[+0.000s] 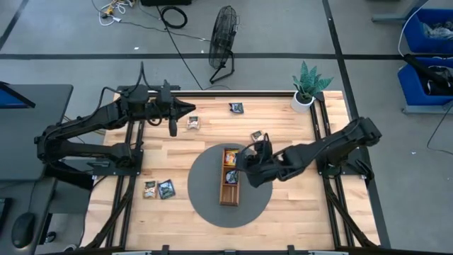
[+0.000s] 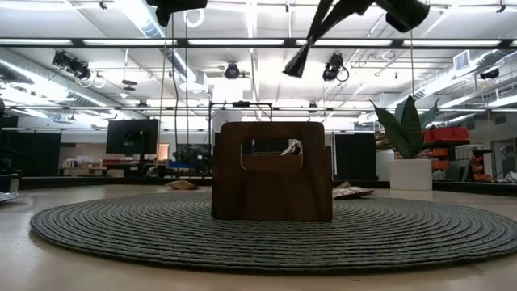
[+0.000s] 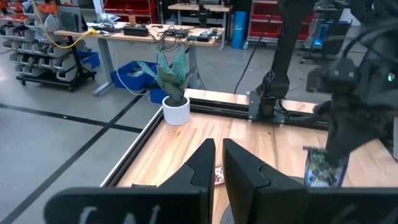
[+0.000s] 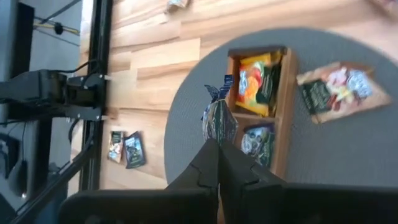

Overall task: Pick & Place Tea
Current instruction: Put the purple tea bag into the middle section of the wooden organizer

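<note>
High view showed the left end effector point(image 1: 190, 108) waiting over the table's point(image 1: 297, 212) far left part, its fingers nearly together and empty, with a sachet point(image 1: 192, 122) just beside it on the wood. Two more sachets point(image 1: 158, 189) lay near the left edge. At centre, the tray point(image 1: 230, 191) sat on the round mat point(image 1: 212, 209), some tea already in its far compartments. The right end effector point(image 1: 249, 153) hung over the tray's far end, clamped on a dark sachet point(image 4: 217, 118) dangling from its tips. To do this well, it probably needed to centre the sachet over an open compartment, lower it inside the walls, then release.
</note>
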### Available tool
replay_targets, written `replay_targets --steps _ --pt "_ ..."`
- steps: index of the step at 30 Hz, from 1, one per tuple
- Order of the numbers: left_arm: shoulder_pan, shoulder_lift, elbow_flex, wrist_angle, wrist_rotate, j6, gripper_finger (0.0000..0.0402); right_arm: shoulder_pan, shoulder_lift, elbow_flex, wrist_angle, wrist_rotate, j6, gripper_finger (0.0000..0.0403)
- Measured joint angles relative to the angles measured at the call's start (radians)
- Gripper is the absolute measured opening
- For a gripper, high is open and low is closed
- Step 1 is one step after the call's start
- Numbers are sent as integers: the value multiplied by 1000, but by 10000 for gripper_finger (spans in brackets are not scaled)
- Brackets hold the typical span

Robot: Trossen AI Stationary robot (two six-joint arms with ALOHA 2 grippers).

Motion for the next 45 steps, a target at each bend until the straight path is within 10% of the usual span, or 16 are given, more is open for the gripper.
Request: replay_targets --steps 45 --pt "0 0 0 -74 1 27 32 -13 319 0 171 -138 194 11"
